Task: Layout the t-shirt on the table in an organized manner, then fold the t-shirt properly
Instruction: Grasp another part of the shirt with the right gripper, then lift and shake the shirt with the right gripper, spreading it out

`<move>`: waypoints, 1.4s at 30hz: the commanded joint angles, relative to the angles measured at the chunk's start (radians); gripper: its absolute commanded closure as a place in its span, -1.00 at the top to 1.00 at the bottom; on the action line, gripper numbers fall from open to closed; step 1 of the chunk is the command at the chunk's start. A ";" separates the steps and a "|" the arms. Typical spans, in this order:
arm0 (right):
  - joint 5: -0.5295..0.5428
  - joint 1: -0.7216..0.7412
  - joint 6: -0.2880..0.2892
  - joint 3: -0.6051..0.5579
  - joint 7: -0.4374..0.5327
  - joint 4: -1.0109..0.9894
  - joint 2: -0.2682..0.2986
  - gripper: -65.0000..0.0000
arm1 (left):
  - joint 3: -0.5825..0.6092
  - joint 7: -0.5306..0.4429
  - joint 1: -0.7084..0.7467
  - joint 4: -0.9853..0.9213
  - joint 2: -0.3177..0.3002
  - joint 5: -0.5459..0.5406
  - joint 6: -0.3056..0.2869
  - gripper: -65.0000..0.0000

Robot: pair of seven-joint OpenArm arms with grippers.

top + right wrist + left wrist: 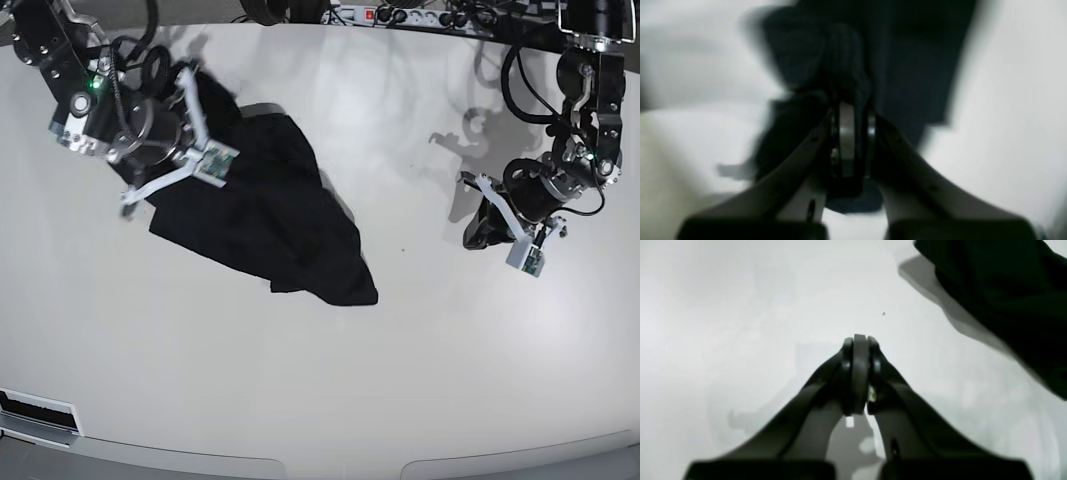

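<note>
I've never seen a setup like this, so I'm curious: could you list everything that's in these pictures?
t-shirt: one, black, crumpled on the table's left half in the base view.
table: one, glossy white, fills most of the view.
power strip: one, pale, with cables, at the table's far edge.
right gripper: one, dark, shut on the t-shirt's fabric.
left gripper: one, dark, shut on nothing, above bare table beside the shirt.
</note>
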 commanded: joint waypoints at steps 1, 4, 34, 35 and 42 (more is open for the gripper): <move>-0.047 0.013 -0.059 0.034 0.010 0.026 0.025 -1.00 | -0.006 -0.024 -0.014 0.014 -0.014 -0.017 -0.001 -1.00; -0.122 0.013 -0.221 0.117 0.008 0.037 0.039 -1.00 | -0.006 -0.025 -0.015 0.014 -0.014 -0.017 -0.001 -1.00; 0.275 0.492 0.005 0.007 0.189 0.064 -0.236 -1.00 | -0.006 0.035 -0.011 0.015 -0.017 -0.016 -0.002 -1.00; 0.260 0.526 -0.019 0.018 0.189 0.064 -0.236 -1.00 | -0.006 0.040 -0.011 0.015 -0.018 -0.016 -0.001 -1.00; 0.254 0.743 -0.160 0.128 0.241 0.064 -0.225 -1.00 | -0.006 0.036 -0.009 0.015 -0.033 -0.016 -0.001 -1.00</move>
